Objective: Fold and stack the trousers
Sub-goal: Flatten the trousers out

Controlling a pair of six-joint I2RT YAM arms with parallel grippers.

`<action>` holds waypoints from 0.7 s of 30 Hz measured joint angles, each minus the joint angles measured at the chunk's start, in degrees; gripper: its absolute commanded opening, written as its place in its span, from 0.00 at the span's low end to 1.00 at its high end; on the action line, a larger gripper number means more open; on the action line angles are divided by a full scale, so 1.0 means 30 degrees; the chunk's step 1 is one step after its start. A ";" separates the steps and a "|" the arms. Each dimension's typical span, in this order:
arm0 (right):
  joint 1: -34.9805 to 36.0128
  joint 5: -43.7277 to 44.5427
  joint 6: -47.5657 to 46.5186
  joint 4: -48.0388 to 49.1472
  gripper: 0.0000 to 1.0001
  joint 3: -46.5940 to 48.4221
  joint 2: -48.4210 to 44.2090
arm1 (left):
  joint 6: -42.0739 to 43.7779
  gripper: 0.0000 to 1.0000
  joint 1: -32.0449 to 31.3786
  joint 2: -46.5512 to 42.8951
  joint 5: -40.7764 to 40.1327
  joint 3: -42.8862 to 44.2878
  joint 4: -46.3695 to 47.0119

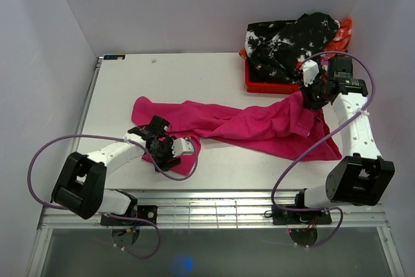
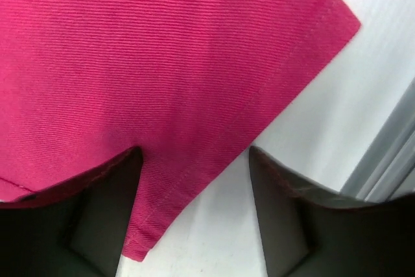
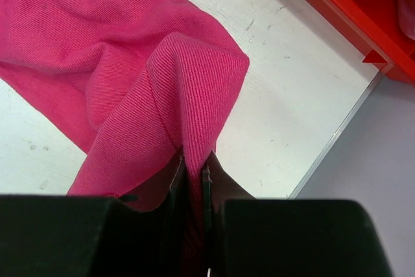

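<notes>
The magenta-pink trousers lie spread across the middle of the table, one leg end near the left arm. My left gripper is open and low over that leg's hem corner; the corner lies between the fingers, which are closing on it. My right gripper is shut on a fold of the trousers and holds it lifted above the table near the crate. The cloth drapes down from it to the table.
A red plastic crate at the back right holds black-and-white patterned cloth. Its red rim shows in the right wrist view. The table's metal near edge lies close to the left gripper.
</notes>
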 measured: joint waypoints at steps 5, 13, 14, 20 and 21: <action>-0.0066 0.0058 -0.0073 -0.0087 0.08 0.0000 0.0102 | -0.0226 0.00 -0.0029 0.0197 -0.0401 0.0000 0.1100; -0.0357 0.0219 -0.0525 -0.0117 0.08 0.0066 0.0444 | -0.0109 0.00 0.0714 -0.0933 -0.0780 -0.0415 0.0954; -0.0430 0.0270 -0.0627 -0.0117 0.08 0.0117 0.0474 | -0.0131 0.00 0.1413 -0.1042 -0.0750 -0.0044 0.0284; -0.1268 0.0357 -0.1209 -0.0313 0.08 0.0678 0.0576 | -0.0408 0.00 0.8182 -0.1224 0.2084 0.7315 -0.3439; -0.1457 0.0357 -0.1304 -0.0313 0.08 0.0794 0.0605 | -0.0459 0.00 0.9012 -0.1224 0.2477 0.8357 -0.3708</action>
